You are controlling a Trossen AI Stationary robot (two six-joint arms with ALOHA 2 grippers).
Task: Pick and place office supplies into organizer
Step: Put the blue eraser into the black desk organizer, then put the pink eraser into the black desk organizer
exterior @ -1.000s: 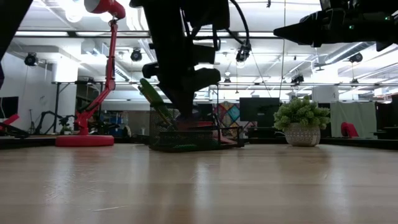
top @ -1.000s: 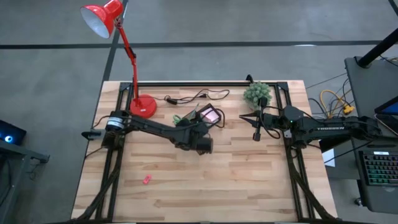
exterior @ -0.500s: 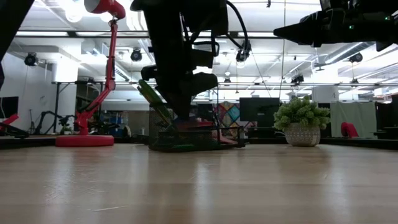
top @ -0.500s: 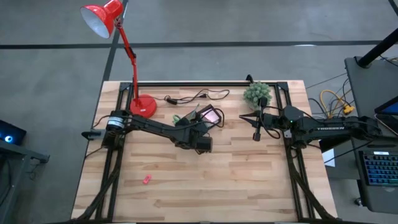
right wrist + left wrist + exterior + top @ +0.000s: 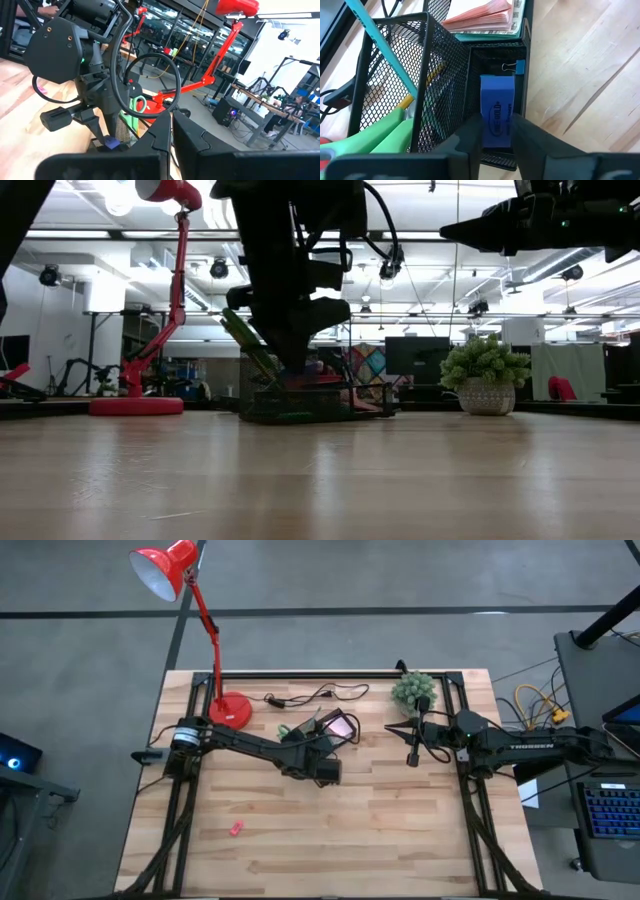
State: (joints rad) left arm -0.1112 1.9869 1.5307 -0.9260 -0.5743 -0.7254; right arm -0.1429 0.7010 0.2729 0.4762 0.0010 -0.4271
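The black mesh organizer (image 5: 445,60) stands on the table's far middle (image 5: 312,728). Its tall cup holds green-handled scissors (image 5: 385,135), a teal pen (image 5: 377,42) and a pencil (image 5: 434,75). A pink sticky-note pad (image 5: 485,17) lies in its far part. My left gripper (image 5: 496,131) slants down into a small compartment, opening around a blue printed block (image 5: 497,100). A blue binder clip (image 5: 519,66) lies beyond the block. My right gripper (image 5: 412,755) hangs shut above the table's right part, touching nothing. My left gripper has the blue block's two long sides (image 5: 496,140) between its two fingers, at the block's near end. The fingers slant down from the table's near side and lie along the block. The block's far end reaches into the compartment; whether it rests on the bottom I cannot tell.
A red desk lamp's base (image 5: 232,712) stands at the far left, a black cable (image 5: 315,694) lies behind the organizer, and a potted green plant (image 5: 413,690) stands at the far right. A small pink piece (image 5: 236,828) lies on the near left of the wooden table (image 5: 400,830).
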